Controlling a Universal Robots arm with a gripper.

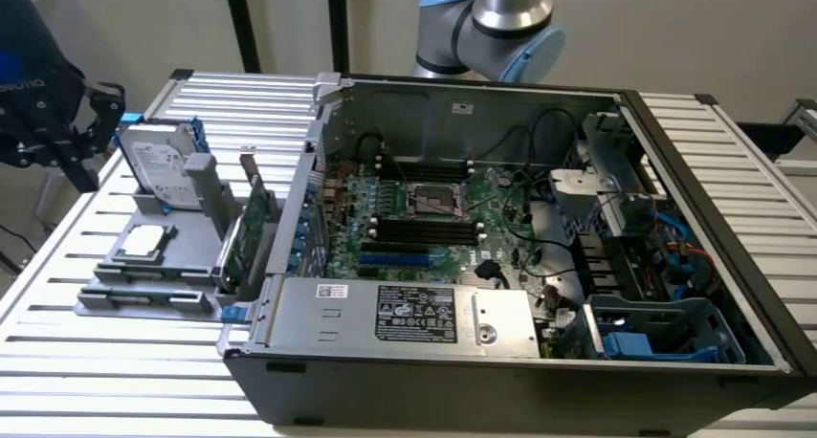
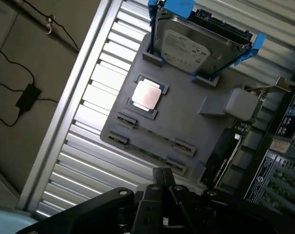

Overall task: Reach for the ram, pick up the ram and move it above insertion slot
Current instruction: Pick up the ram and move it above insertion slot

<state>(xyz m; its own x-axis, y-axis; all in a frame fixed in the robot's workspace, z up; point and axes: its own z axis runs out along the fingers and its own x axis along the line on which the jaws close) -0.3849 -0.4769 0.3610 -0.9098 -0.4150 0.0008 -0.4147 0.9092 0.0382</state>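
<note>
The ram (image 2: 152, 135) is a thin green stick standing on edge between grey clips on the grey parts tray (image 2: 186, 122). A second stick like it (image 2: 146, 153) lies beside it. In the exterior view the ram (image 1: 151, 276) lies at the tray's front. My gripper (image 2: 163, 179) hangs above the tray's near edge, fingers shut and holding nothing. In the exterior view my gripper (image 1: 79, 173) hovers at the exterior view's left, beside the hard drive and well above the table. The black memory slots (image 1: 428, 229) sit on the motherboard inside the open case.
On the tray stand a hard drive in a blue bracket (image 1: 160, 159), a processor chip (image 1: 143, 239) and an upright green expansion card (image 1: 259, 229). The open computer case (image 1: 511, 361) takes up the slatted table's middle and the exterior view's right. Cables lie on the floor (image 2: 28, 95).
</note>
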